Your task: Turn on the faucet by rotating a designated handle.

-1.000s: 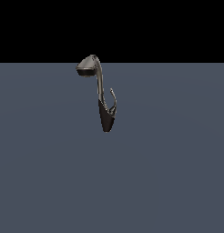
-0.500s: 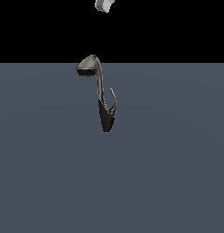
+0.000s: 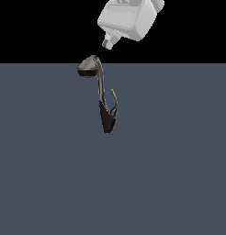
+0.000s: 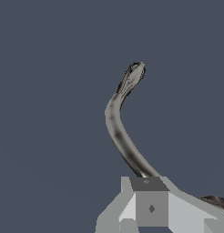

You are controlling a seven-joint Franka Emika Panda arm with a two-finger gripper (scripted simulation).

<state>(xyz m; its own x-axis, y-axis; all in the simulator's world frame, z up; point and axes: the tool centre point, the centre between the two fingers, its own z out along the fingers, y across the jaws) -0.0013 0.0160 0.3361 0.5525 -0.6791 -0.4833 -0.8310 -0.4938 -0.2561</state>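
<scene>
Flat even simulator light, no cast shadows, coarse pixelated edges

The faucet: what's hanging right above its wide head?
The robot's pale gripper hangs just above the faucet, apart from its spray head. The handle below is untouched. Whether the gripper is open is hidden.

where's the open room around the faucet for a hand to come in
The flat grey surface is bare on both sides of the faucet and in front of its base. On the exterior view's right, only the small handle stands near the neck. The crowded spot is above the spray head, where the gripper hangs close, not touching.
</scene>
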